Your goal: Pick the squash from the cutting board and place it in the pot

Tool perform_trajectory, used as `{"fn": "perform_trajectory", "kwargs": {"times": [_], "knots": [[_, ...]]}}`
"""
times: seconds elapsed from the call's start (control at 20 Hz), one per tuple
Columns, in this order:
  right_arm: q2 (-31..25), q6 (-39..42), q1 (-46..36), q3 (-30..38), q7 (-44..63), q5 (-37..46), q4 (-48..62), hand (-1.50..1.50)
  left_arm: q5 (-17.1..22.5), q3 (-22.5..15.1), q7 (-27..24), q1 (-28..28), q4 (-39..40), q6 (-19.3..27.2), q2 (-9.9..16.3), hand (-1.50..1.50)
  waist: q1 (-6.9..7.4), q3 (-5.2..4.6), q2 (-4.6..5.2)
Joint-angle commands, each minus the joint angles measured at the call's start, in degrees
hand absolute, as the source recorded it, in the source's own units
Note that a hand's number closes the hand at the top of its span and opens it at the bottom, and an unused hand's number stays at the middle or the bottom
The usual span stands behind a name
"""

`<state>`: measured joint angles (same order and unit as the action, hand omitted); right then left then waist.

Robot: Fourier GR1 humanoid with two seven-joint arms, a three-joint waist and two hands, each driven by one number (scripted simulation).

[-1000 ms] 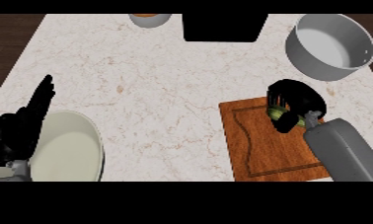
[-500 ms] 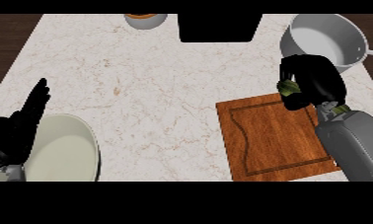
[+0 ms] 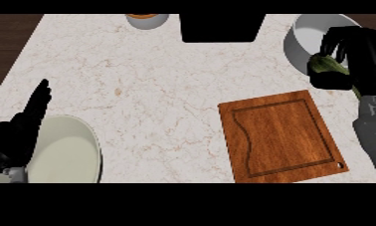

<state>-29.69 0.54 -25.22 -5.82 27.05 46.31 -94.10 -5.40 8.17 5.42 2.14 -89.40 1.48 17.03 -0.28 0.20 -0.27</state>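
Observation:
My right hand (image 3: 351,50) is at the right edge, its fingers curled round a green squash (image 3: 328,64). Hand and squash hang over the near rim of the grey pot (image 3: 308,35) at the back right. The wooden cutting board (image 3: 283,136) lies bare at the front right, below the hand. My left hand (image 3: 26,123) rests open at the left edge, fingers pointing up.
A pale plate (image 3: 64,151) lies at the front left beside the left hand. A small bowl with orange contents (image 3: 147,20) and a black object (image 3: 220,27) sit along the counter's back edge. Dark wood (image 3: 16,36) borders the marble counter at the left.
My right hand has lifted the squash off the cutting board and carried it back and to the right, up to the pot. The left hand has stayed put.

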Motion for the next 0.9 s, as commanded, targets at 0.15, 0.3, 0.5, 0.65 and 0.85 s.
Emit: {"fn": "perform_trajectory", "kwargs": {"times": [0.15, 0.3, 0.5, 0.65, 0.85], "knots": [[-0.05, -2.34, -2.93, 9.33, -5.73, -3.95, 5.47, 1.5, -1.28, -1.34, 2.79, 2.91, -3.71, -0.2, -1.98, 0.0, 0.72, -0.19, 0.26], [-0.68, -6.94, -3.5, 12.55, -14.57, -5.37, 13.99, 1.5, -0.2, -0.93, 7.69, -1.84, -3.28, -1.84, -0.82, 0.0, 0.69, -0.17, 0.37], [-4.38, -3.47, -11.65, 16.88, -19.78, -9.24, 24.42, 1.5, -0.57, 1.08, -1.24, 1.16, 1.64, -2.06, -0.91, 0.0, 0.96, -0.2, 0.42], [-6.67, -7.02, -16.33, 19.33, -27.62, -8.69, 37.75, 1.5, -3.4, -1.3, 1.89, -2.96, 2.25, 0.64, -2.78, 0.0, 1.43, -0.15, 0.73], [-9.44, -8.39, -23.16, 19.84, -33.29, -6.32, 51.94, 1.5, -1.19, -0.01, 1.95, -3.01, 1.96, -2.35, -0.81, 0.0, 2.37, -0.13, 1.01]]}}
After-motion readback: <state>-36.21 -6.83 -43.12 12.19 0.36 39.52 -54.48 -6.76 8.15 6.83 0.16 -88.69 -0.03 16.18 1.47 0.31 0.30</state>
